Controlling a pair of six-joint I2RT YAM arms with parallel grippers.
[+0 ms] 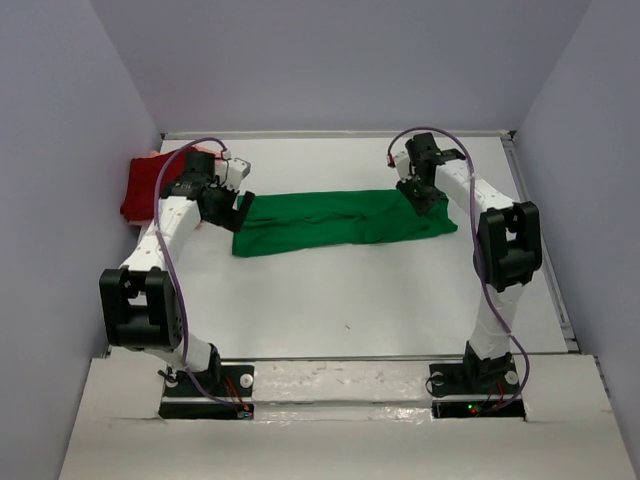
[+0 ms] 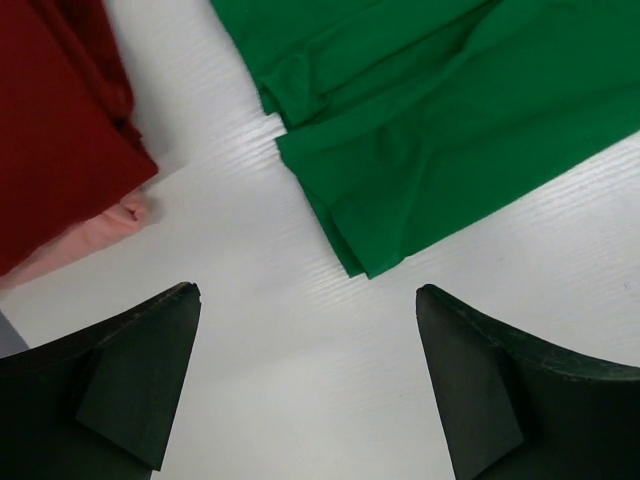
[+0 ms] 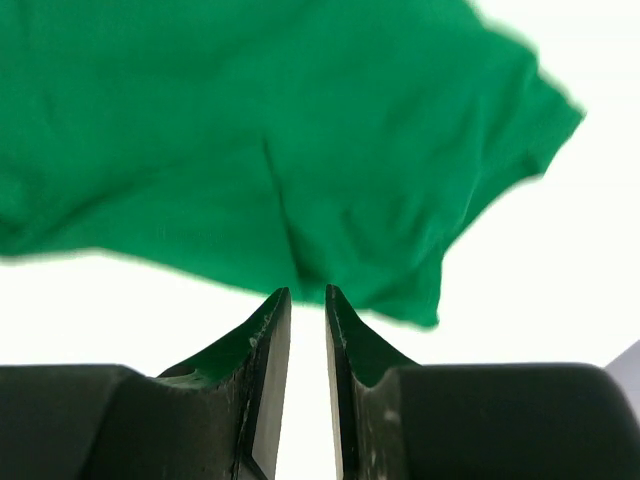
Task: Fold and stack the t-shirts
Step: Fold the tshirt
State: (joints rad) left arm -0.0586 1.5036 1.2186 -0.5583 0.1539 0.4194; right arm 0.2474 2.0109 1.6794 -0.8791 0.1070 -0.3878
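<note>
Left gripper [image 2: 308,292] spread wide, right gripper [image 3: 306,290] barely parted, empty; green t-shirt [image 3: 250,130] at 12 o'clock, likely limp and light: pinch layered corners.

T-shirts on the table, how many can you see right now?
3. The green t-shirt lies stretched across the middle. The dark red t-shirt sits at the far left, with the pink t-shirt under it, only its edge showing. More could be hidden beneath.

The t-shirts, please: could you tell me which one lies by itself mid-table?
The green t-shirt: it lies alone as a long folded strip, while the dark red t-shirt sits on the pale pink t-shirt at the far left.
</note>
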